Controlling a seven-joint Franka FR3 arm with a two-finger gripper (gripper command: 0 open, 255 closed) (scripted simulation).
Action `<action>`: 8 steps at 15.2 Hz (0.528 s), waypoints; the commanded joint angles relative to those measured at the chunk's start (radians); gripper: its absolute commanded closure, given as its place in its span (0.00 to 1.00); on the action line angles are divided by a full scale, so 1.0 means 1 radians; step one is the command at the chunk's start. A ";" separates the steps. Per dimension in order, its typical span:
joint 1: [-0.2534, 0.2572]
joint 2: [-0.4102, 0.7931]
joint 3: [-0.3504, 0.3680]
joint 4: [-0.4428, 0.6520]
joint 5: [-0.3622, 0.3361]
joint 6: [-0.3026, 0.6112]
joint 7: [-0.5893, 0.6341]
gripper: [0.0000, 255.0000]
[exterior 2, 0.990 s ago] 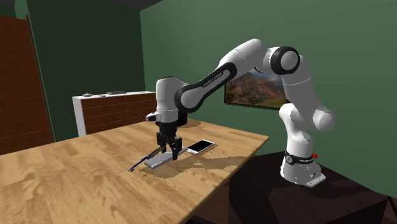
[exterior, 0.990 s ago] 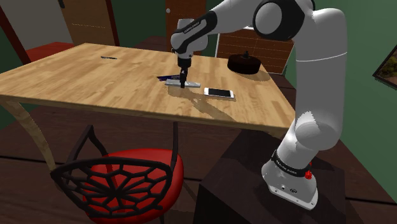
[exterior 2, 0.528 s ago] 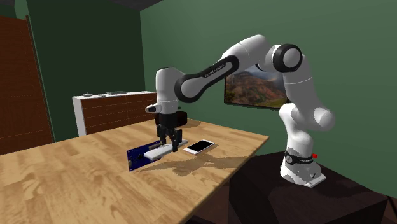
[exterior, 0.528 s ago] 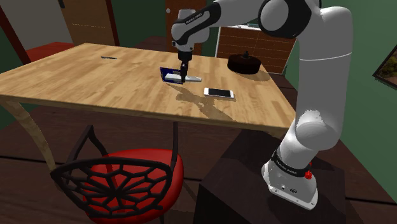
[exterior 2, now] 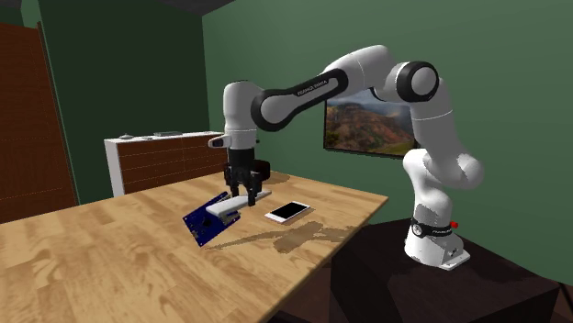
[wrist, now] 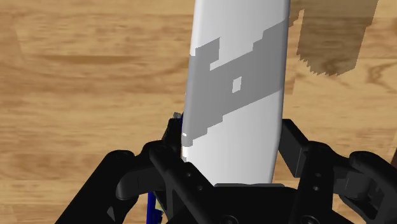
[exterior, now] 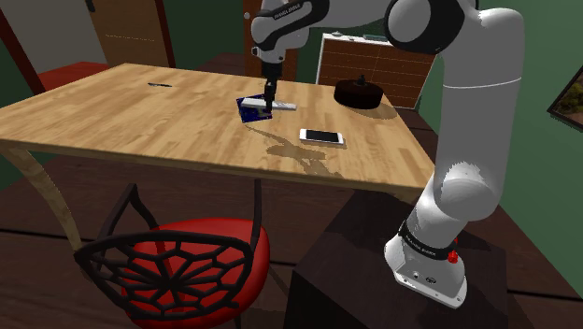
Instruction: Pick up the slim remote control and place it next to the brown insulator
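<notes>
The gripper [exterior 2: 246,195], pinching the slim remote control [exterior 2: 223,208], now holds it clear of the table [exterior 2: 110,248], a blue card [exterior 2: 204,223] dragged up beneath, ready for carrying.

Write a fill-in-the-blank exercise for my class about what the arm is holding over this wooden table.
1. The gripper, shut on the slim white remote, holds it ____ the table, not resting on it.
2. A tilted card of ____ colour shows beside the remote.
3. The chair by the table has a ____ seat.

Missing words: above; blue; red.
</notes>
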 commanded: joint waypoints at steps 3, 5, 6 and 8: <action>0.000 -0.016 -0.002 0.034 -0.004 -0.049 0.003 1.00; 0.000 -0.021 -0.002 0.053 -0.006 -0.074 0.005 1.00; 0.000 -0.023 -0.002 0.063 -0.006 -0.086 0.005 1.00; 0.000 -0.027 -0.003 0.085 -0.008 -0.111 0.006 1.00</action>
